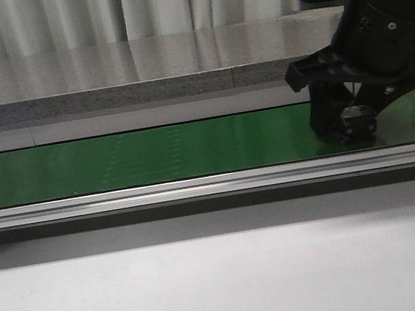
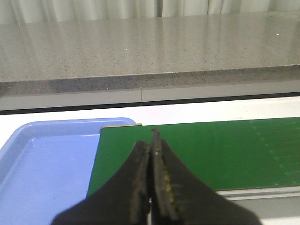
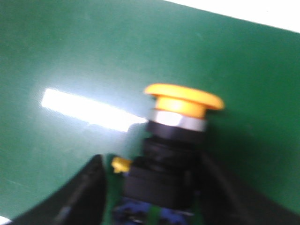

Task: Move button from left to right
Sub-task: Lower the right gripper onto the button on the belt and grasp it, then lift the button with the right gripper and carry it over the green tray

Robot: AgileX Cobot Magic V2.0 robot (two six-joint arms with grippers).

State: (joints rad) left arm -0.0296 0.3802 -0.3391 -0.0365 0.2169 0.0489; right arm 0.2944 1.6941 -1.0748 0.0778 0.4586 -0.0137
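Note:
The button (image 3: 174,136), with a yellow mushroom cap and a black body, lies on its side on the green belt (image 3: 70,56). In the front view the button (image 1: 359,123) is at the belt's right end. My right gripper (image 3: 154,185) is lowered around it, one finger on each side. A strip of green shows between one finger (image 3: 86,187) and the button's body, so the jaws are open. In the front view the right gripper (image 1: 351,121) reaches down to the belt. My left gripper (image 2: 153,146) is shut and empty, above the belt's left end.
A blue tray (image 2: 42,164) lies at the left end of the green belt (image 2: 211,150). An aluminium rail (image 1: 196,186) runs along the belt's front edge. A grey stone-like counter (image 1: 142,72) stands behind the belt. A white table surface (image 1: 210,286) is in front.

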